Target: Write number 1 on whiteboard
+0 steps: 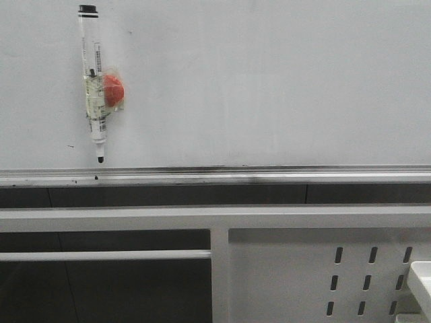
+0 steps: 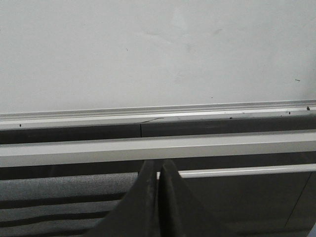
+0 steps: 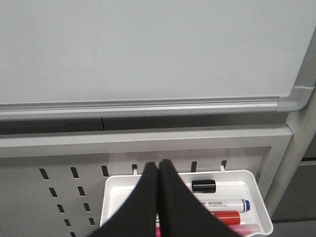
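On the left of the whiteboard a clear-barrelled marker with a red blob clings tip-down just above the silver rail, and no written stroke shows on the board in any view. Lower down, the left gripper has its dark fingers pressed together on nothing. Further right, the right gripper is likewise closed and empty, above a white tray of markers hung on the perforated panel.
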You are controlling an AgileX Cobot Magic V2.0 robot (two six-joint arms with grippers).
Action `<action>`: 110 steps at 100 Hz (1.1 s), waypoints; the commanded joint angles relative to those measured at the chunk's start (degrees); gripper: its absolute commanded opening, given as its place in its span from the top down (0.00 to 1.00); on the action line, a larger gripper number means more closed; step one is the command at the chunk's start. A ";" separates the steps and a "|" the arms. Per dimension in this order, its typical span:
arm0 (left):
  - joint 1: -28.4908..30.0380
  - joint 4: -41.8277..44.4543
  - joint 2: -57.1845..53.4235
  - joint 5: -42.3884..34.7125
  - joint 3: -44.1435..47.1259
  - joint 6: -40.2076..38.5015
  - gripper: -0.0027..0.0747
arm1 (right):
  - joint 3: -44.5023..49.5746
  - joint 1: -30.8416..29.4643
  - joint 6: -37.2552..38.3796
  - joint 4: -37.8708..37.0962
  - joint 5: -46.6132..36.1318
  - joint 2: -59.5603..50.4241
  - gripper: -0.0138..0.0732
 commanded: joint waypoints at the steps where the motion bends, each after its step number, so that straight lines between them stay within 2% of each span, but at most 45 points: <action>1: 0.07 -0.11 -1.23 -3.43 2.08 0.05 0.99 | 0.80 0.16 -0.01 -1.07 -1.43 -1.36 0.92; 36: 0.07 -0.11 -1.23 -3.57 2.08 0.05 0.99 | 0.80 0.16 -0.01 -1.07 -1.43 -1.36 0.92; 50: 0.07 -0.24 -1.23 -9.76 2.08 0.05 0.99 | 0.80 0.16 -0.01 -1.07 -2.00 -1.36 0.92; 64: 0.07 -0.24 -1.23 -19.14 2.08 0.05 0.99 | 0.80 0.16 -0.01 -1.07 -9.15 -1.36 0.92; 75: 0.07 -0.24 -1.23 -23.69 2.08 0.05 0.99 | 0.80 0.16 -0.01 -1.07 -14.32 -1.36 0.92; 97: 0.07 -0.24 -1.23 -24.45 2.08 0.05 0.99 | 0.80 0.16 -0.01 -1.40 -15.44 -1.36 0.92; 110: 0.07 -0.24 -1.23 -25.13 2.08 0.05 0.99 | 0.80 0.16 -0.01 -1.40 -22.46 -1.36 0.92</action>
